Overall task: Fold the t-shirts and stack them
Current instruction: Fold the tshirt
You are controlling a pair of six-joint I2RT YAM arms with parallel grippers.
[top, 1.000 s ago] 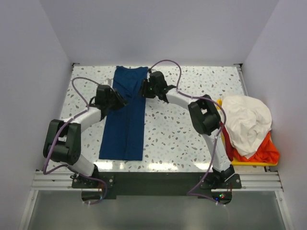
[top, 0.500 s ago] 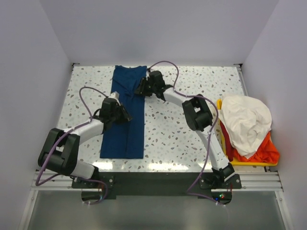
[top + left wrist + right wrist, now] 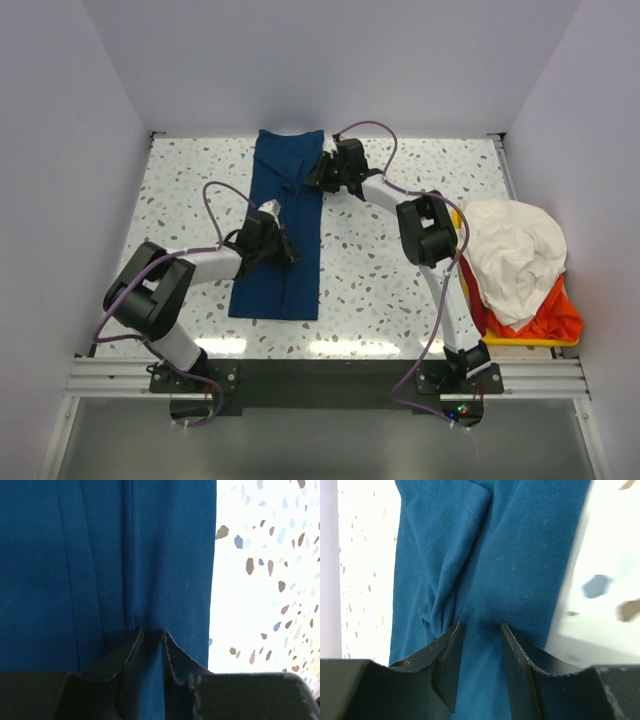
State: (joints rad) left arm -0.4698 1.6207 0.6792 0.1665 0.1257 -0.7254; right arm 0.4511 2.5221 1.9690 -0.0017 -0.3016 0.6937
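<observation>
The navy t-shirt point(image 3: 300, 215) lies on the speckled table as a long narrow folded strip running from the back wall towards me. My left gripper point(image 3: 281, 246) sits low on the strip's middle; in the left wrist view point(image 3: 152, 631) its jaws are nearly together with a fold of navy cloth point(image 3: 100, 555) between them. My right gripper point(image 3: 322, 172) is at the strip's far right edge; in the right wrist view point(image 3: 480, 625) its jaws are part open, pressed on the navy cloth point(image 3: 520, 555). The cream-white shirt point(image 3: 510, 250) and the orange-red shirt point(image 3: 555, 315) lie piled at the right.
A yellow bin point(image 3: 520, 340) at the table's right edge holds the white and orange-red shirts. White walls close the table in at the back and on both sides. The right arm's elbow point(image 3: 428, 232) stands between the strip and the bin.
The navy strip has slid to the right across the table, with both grippers moving right along with it. The left gripper has also moved nearer to me along the strip.
</observation>
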